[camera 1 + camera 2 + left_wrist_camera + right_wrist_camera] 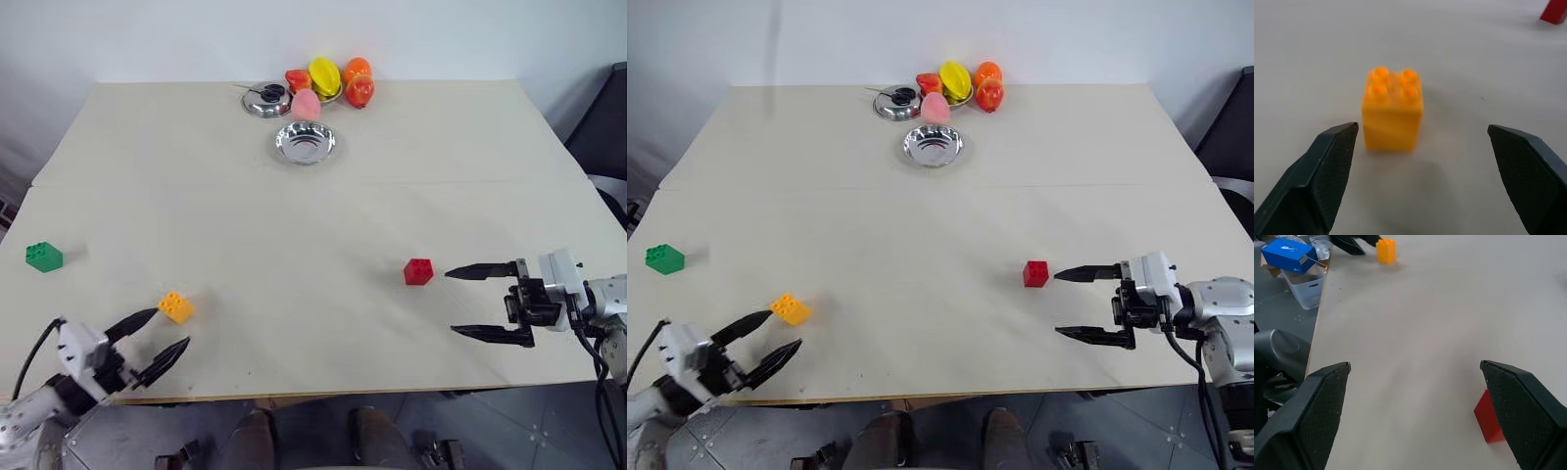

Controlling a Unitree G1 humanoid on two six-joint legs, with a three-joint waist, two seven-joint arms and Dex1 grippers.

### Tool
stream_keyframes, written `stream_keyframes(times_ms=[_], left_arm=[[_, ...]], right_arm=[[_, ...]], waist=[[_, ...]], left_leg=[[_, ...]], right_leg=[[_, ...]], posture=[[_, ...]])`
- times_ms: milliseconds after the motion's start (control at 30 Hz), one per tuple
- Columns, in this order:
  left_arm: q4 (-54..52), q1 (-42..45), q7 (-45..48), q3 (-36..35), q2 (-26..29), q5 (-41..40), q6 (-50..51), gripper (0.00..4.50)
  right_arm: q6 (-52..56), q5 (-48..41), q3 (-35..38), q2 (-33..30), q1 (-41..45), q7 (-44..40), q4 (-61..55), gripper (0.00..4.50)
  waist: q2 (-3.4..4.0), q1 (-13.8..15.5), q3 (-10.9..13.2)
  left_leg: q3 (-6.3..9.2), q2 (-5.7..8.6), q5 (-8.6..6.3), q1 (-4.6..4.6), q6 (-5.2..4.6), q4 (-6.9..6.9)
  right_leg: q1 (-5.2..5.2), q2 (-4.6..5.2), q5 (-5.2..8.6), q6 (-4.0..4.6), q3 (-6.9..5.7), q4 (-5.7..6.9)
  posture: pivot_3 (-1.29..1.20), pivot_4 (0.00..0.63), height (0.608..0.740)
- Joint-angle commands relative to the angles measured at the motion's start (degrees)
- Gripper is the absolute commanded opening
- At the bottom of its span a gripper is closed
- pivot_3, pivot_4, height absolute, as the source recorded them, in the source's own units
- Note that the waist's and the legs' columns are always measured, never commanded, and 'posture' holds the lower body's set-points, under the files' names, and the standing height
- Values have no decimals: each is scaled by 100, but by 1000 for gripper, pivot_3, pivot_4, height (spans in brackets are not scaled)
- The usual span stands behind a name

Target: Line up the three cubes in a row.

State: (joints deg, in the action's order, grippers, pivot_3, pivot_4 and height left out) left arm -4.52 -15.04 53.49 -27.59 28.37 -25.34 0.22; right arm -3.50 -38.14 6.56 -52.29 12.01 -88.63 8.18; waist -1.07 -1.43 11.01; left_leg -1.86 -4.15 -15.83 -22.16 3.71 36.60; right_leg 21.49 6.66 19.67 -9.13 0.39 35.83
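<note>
Hovering wide open, the left gripper point(159, 336) sits just short of the orange brick point(176, 306). The right gripper point(465, 302), also open, points at the red brick point(418, 271); the green brick point(44, 257) lies far left on the table point(313, 196).

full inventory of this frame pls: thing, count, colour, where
table: 1, pale beige, carries everything below
green cube: 1, near left edge
orange-yellow cube: 1, front left, just ahead of the left gripper
red cube: 1, right of centre, beside the right gripper's far finger
steel bowl: 1, silver, far centre
steel lid: 1, silver, black knob, behind the bowl
toy fruits: a cluster, red, yellow, orange, pink, far edge
left gripper: 1, black fingers, open, front left
right gripper: 1, black fingers, open, front right
</note>
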Motion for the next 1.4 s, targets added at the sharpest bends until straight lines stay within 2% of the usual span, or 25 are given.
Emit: stream_keyframes(times_ms=[33, 200, 300, 467, 633, 767, 1000, 1133, 1267, 1400], left_arm=[[415, 306, -456, 172, -42, 374, -287, 4500], [604, 552, -412, 390, 0, 316, -385, 4500], [476, 484, -481, 279, 87, 203, -302, 4500], [185, -136, 158, -498, 515, -656, -88, 4500], [178, -635, 88, -1420, 715, -1364, 436, 4500], [459, -709, -590, -1885, 373, -1444, 545, 4500], [1044, -562, -2128, -2683, -496, -1200, -294, 4500], [920, -499, -2847, -2785, -775, -1225, -317, 4500], [883, -257, -3182, -2553, -652, -1055, -232, 4500], [1002, 217, -3735, -2160, -161, -722, 401, 4500]], right_arm=[[102, -22, 165, 75, -49, -65, -290, 4441], [204, -10, 270, 159, -203, 32, -508, 4441], [268, -36, 355, 173, -341, 79, -630, 4441], [327, -24, 368, 218, -473, 73, -712, 4441], [324, 22, 346, 242, -341, -27, -538, 4441], [319, 55, 274, 331, -186, -55, -472, 4441], [411, -41, 309, 573, 12, 22, -613, 4441], [410, -44, 315, 651, 107, 54, -643, 4441], [486, -70, 306, 707, 154, 64, -712, 4441], [656, -215, 338, 856, 252, 169, -806, 4441]], waist=[[0, 1, 0], [1, 10, -1], [1, 12, -1], [0, -33, 0], [0, -18, 0], [0, -1, 0], [-13, -10, -7], [-23, -12, -14], [-31, 56, -19], [-31, 124, -19]], left_leg=[[0, 0, -1, 0, 1, 2], [-1, 0, -4, -2, 7, 17], [-1, 0, -9, -3, 9, 32], [-5, -12, -20, -4, 12, 35], [-18, -23, -39, -1, -4, 42], [-19, -23, -44, -1, -9, 48], [-23, -30, -51, 1, -6, 50], [-26, -31, -53, 1, -3, 53], [-24, -31, -53, 1, -3, 56], [-26, -32, -53, 2, -3, 58]], right_leg=[[0, 0, 0, 0, 0, 2], [-1, 1, 0, 0, 1, 6], [-5, 1, 0, 0, 2, 8], [-4, -7, 0, 1, 3, 6], [-2, -9, 2, 5, 3, 3], [-4, -8, 2, 5, 2, 2], [-2, -13, 1, 5, -1, 1], [-4, -11, 1, 6, 0, 0], [-5, -12, 1, 6, -2, 3], [-4, -13, -3, 8, -2, 2]], posture=[[0, 150, 740], [0, 150, 740], [0, 150, 740], [0, 150, 740], [0, 150, 740], [0, 150, 740], [0, 150, 740], [0, 150, 740], [0, 150, 740], [0, 150, 740]])
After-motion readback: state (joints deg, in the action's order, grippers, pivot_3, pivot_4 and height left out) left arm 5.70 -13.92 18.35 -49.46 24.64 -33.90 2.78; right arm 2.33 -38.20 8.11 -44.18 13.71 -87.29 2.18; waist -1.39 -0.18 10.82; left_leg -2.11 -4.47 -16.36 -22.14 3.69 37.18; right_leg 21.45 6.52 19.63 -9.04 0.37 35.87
